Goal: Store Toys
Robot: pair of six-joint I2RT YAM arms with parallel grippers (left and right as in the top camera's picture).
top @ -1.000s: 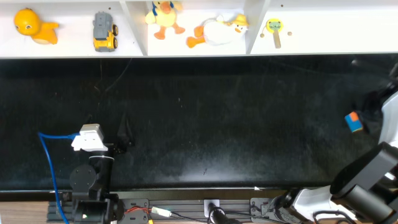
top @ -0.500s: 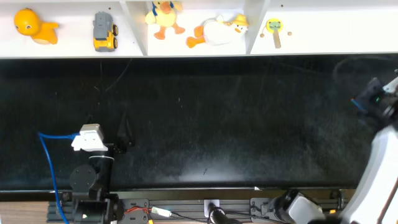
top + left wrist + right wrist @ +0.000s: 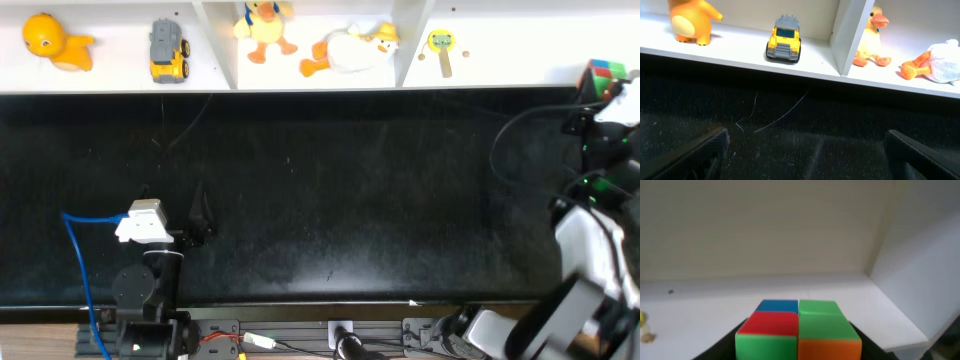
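A colourful cube [image 3: 797, 329] with red, blue, green and orange squares sits between the fingers of my right gripper [image 3: 798, 354], which is shut on it. The gripper faces the back wall of the shelf's rightmost compartment [image 3: 805, 292]. From above, the cube [image 3: 604, 71] and right gripper [image 3: 598, 90] are at the far right, at the shelf's front edge. My left gripper [image 3: 200, 215] is held at the left well above the black mat, its fingers [image 3: 707, 150] wide apart and open with nothing in them.
The white shelf [image 3: 320, 82] holds an orange duck [image 3: 55, 40], a yellow truck [image 3: 167, 50], a yellow plush duck [image 3: 264, 26], a white plush duck [image 3: 350, 48] and a green rattle [image 3: 441, 45]. White dividers [image 3: 222, 40] split the compartments. A blue cable [image 3: 80, 260] runs by the left arm.
The right arm swung from the table's right edge up toward the shelf, carrying the cube to the rightmost compartment. The left arm has not moved.
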